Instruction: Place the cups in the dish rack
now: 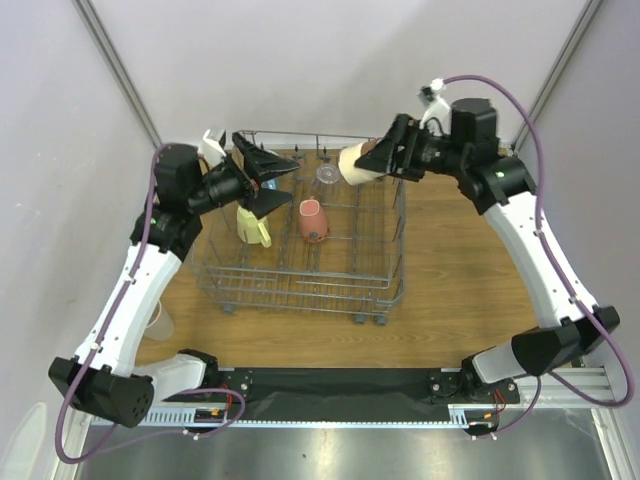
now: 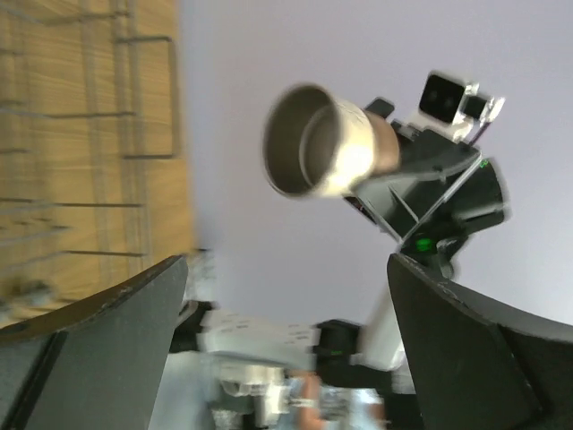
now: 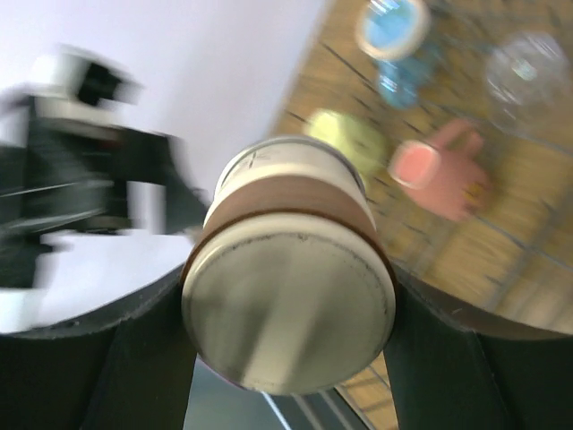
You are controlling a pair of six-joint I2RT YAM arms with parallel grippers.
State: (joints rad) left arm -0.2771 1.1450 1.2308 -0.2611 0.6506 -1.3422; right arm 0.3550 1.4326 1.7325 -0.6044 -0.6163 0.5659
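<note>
One dish rack (image 1: 300,290), several cups visible. Right gripper (image 1: 378,158) is clamped on the cream-and-brown cup (image 1: 355,162), held sideways above the rack's far right corner. Left gripper (image 1: 290,182) is spread wide and empty over the far left.

Risk: if it's let go this high and tilted, the cup bounces off the rack or hits the clear glass (image 1: 327,175) nearby.

Right wrist view shows a blue cup (image 3: 392,25) in the rack; I can only partly make it out from the top. Left wrist view shows the held cup's empty mouth.
</note>
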